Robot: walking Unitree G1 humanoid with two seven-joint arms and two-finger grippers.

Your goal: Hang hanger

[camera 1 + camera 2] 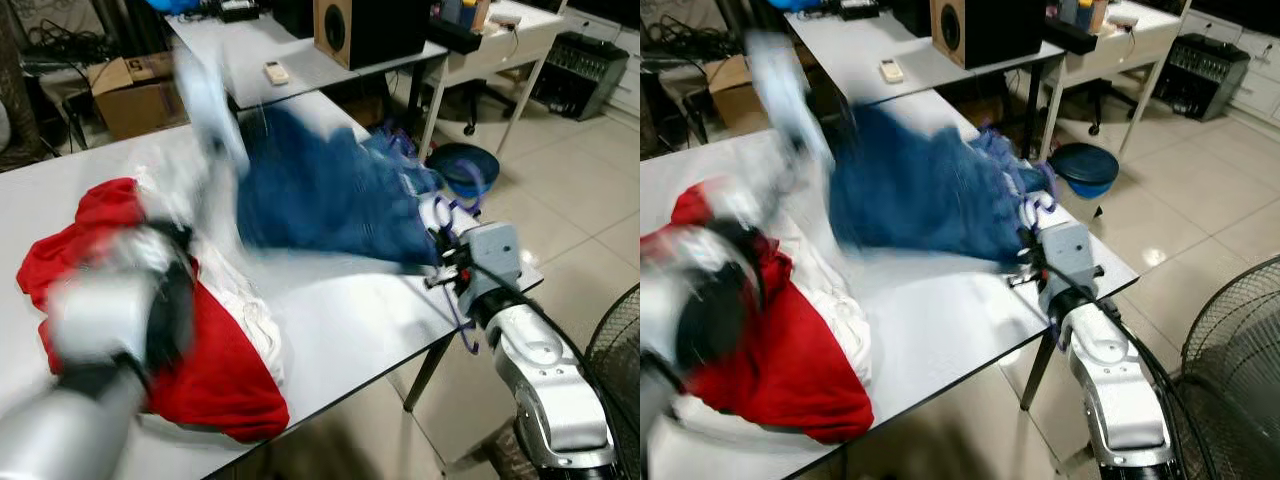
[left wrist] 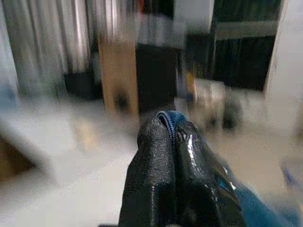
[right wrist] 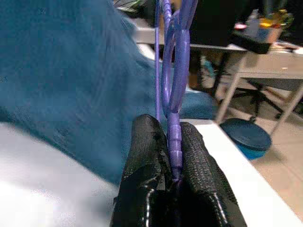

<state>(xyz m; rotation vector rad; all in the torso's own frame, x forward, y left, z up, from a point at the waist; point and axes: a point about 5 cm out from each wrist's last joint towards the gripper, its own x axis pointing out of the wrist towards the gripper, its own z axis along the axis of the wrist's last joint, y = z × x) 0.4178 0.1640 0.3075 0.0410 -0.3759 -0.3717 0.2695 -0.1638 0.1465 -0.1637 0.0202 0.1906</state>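
Note:
A blue garment [image 1: 320, 190] is held up above the white table [image 1: 340, 320], with one corner pulled upward. My left gripper [image 2: 173, 127] is shut on a fold of that blue cloth; in the eye views the left arm [image 1: 100, 320] is blurred as it sweeps up toward the lifted corner [image 1: 215, 110]. A purple plastic hanger [image 3: 176, 71] sits at the garment's right end near the table's right edge [image 1: 455, 215]. My right gripper [image 3: 171, 130] is shut on the hanger's thin stem, seen beside the cloth [image 1: 445, 265].
Red and white clothes [image 1: 215, 370] are heaped on the table's left. Behind stand a second table with a speaker [image 1: 365, 30] and a remote [image 1: 276, 71], and a cardboard box [image 1: 135, 95]. A blue stool [image 1: 465, 165] and a floor fan [image 1: 615, 350] stand to the right.

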